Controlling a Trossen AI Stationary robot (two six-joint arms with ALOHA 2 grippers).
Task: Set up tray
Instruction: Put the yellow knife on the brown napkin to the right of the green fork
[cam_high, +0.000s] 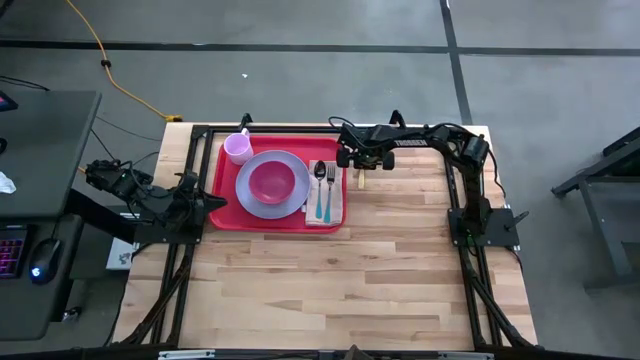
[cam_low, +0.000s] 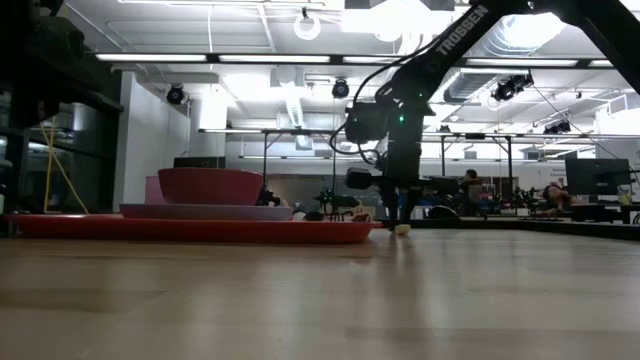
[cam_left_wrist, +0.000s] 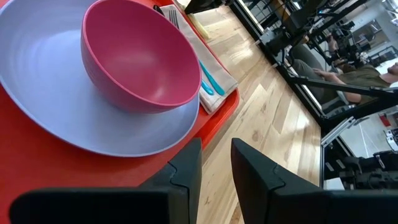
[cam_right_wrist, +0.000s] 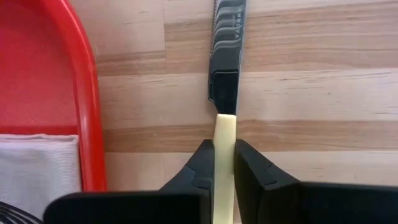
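One tray (cam_high: 226, 214), red, at the table's (cam_high: 350, 270) far-left part, carrying one lavender plate (cam_high: 272, 184), one pink bowl (cam_high: 271, 181) on that plate, one pale cup (cam_high: 238, 148) at the far corner, one grey napkin (cam_high: 324, 212) bearing what look like a spoon and fork (cam_high: 329, 185), hard to tell apart. Left gripper (cam_left_wrist: 214, 168) sits at the tray's left rim, jaws partly apart, holding nothing. Broad bare wood lies open nearer the camera. Right gripper (cam_right_wrist: 224, 158) works just right of the tray, fingers pinched onto the cream handle of one knife (cam_right_wrist: 225, 56) lying on the wood.
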